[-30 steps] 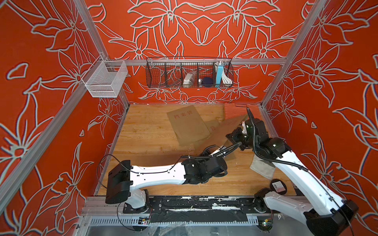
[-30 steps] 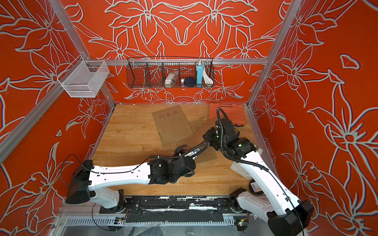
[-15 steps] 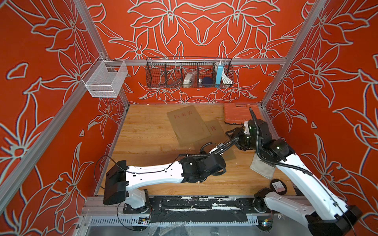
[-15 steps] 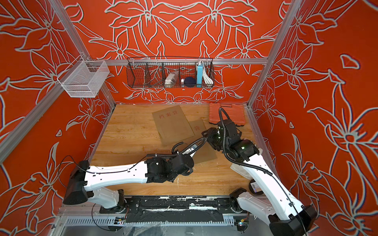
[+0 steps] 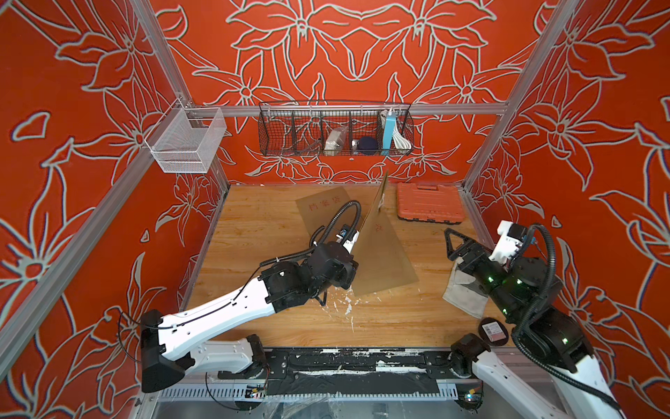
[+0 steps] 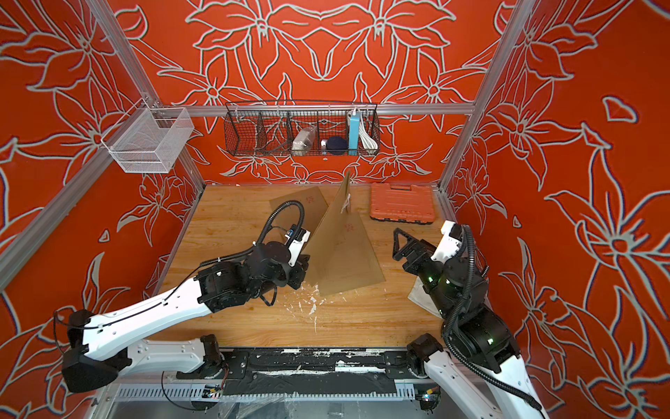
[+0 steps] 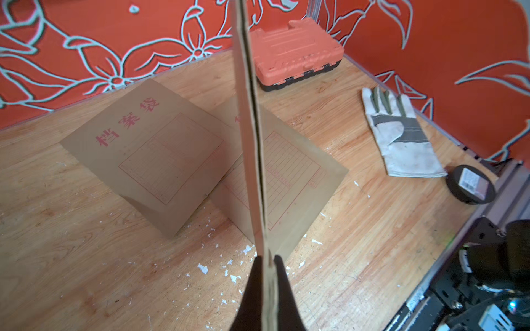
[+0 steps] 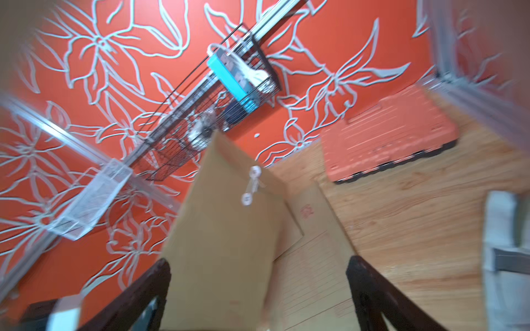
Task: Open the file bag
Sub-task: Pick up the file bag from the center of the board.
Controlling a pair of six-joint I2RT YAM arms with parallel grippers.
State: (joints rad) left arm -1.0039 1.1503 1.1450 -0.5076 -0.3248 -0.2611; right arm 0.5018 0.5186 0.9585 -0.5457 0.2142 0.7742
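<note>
File bag (image 6: 340,212) stands on edge, mid-frame in both top views, string clasp near its top. Left claw (image 7: 266,259) pinched tight on its lower edge, above two flat bags (image 7: 149,149) lying on worktop (image 5: 253,235). Right claw (image 5: 449,245) spread wide, empty, well right of bag. Orange case (image 5: 429,203) at back right. Glove (image 7: 401,134) by right edge.

A: Top views are bright and even, light seemingly from above. Only soft shadows on the bench (image 5: 253,232), no glare. Some colour fringing toward the frame sides.
B: Left wrist?
A: Sharp on the wood. Left fingers (image 7: 252,289) dark, slightly soft up close.
B: Right wrist?
A: Smeared throughout, worst at the edges. Glove (image 8: 502,229) is a blur. Motion or focus, can't tell.
</note>
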